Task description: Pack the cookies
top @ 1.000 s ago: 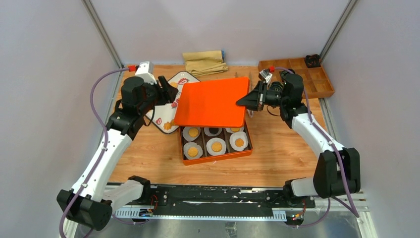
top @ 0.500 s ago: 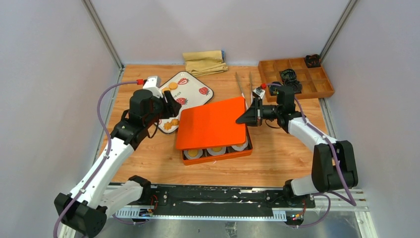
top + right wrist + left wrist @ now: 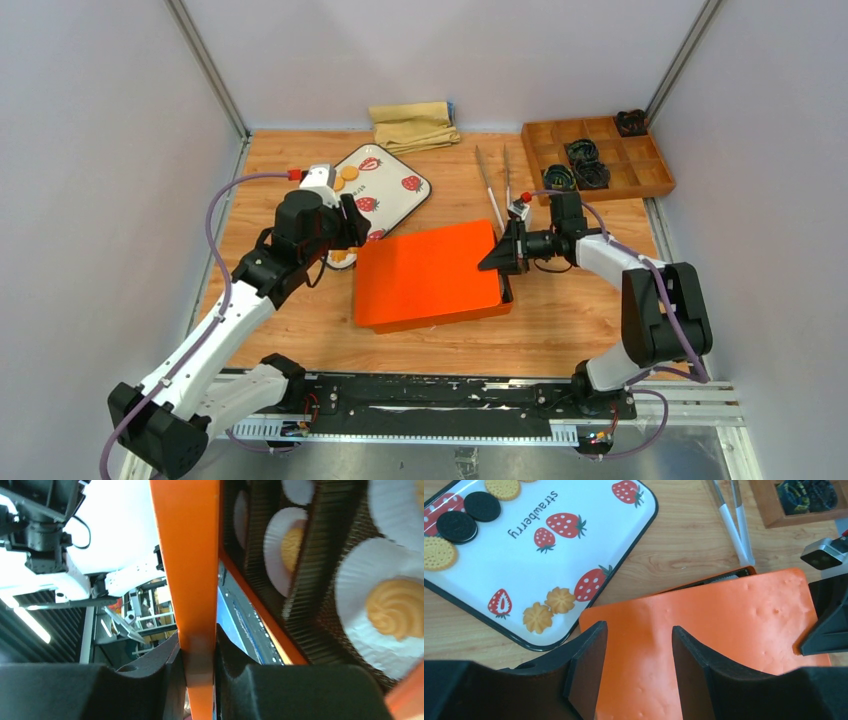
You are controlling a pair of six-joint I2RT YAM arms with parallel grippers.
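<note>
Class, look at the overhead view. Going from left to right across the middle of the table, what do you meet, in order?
left gripper → orange lid → right gripper → wooden organiser

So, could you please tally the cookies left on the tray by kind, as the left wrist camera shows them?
Black cookies: 2
Round golden cookies: 2, plus a sliver of perhaps a third at the top edge
Flower-shaped golden cookies: 2
Total: 6 clearly in view on the tray
</note>
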